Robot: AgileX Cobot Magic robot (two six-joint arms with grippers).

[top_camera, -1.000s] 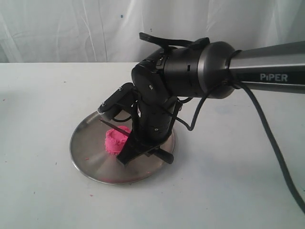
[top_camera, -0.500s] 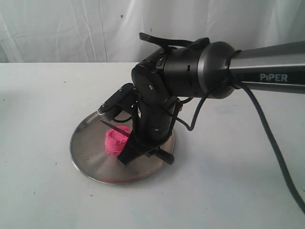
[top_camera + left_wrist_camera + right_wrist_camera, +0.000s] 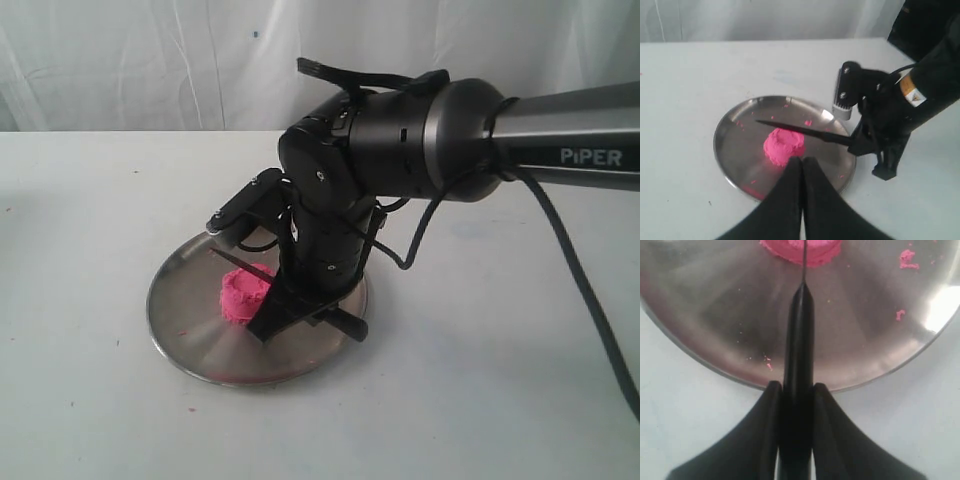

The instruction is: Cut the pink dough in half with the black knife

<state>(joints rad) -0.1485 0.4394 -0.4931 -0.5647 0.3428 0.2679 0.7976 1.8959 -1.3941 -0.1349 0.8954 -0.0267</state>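
One label (image 3: 590, 157), "PiPER", on right arm (image 3: 450, 130); right jaws grip black knife (image 3: 800, 131); left jaws clenched empty.

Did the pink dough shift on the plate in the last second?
No. The dough sits in the same spot on the plate, with the same gap to the near rim.

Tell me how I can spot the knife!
Find the round shiny plate on the white table; a lump of pink dough sits on it. Crossing over the dough is the black knife, its handle pinched in the jaws of the right arm. It is thin, flat and pointed, unlike the chunky black robot parts around it.
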